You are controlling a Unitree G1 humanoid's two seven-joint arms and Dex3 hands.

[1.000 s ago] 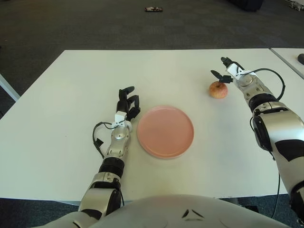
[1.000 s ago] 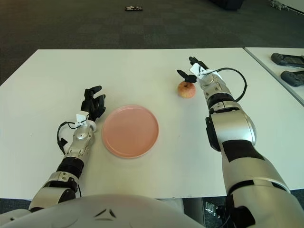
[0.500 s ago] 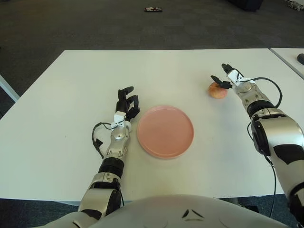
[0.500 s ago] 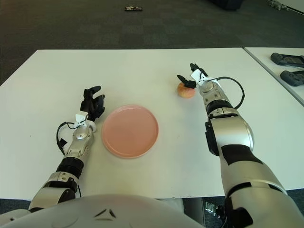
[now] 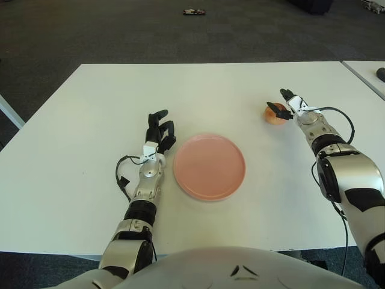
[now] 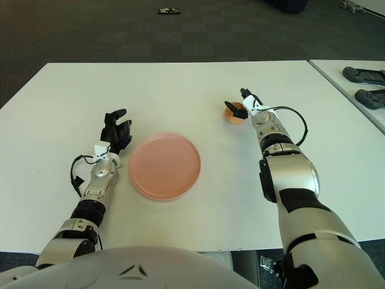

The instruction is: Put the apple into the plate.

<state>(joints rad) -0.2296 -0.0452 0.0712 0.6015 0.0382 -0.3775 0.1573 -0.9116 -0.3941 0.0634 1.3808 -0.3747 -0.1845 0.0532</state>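
Note:
A reddish-yellow apple (image 5: pixel 274 115) sits on the white table, at the right and beyond the pink plate (image 5: pixel 209 167). My right hand (image 5: pixel 283 102) is low against the apple's right side. One black finger (image 5: pixel 278 108) lies across the apple's top and another (image 5: pixel 287 94) points past it; the fingers are spread, not closed around the fruit. The plate holds nothing. My left hand (image 5: pixel 160 127) shows just left of the plate, with its fingers relaxed and holding nothing.
A second table (image 6: pixel 337 75) at the far right carries two black controllers (image 6: pixel 364 74). A small dark object (image 5: pixel 194 11) lies on the carpet beyond the table (image 5: pixel 72 150). Bare tabletop surrounds the plate.
My right hand has come down and in from above and behind the apple until its fingers lie against it. The apple, plate and left hand have stayed in place.

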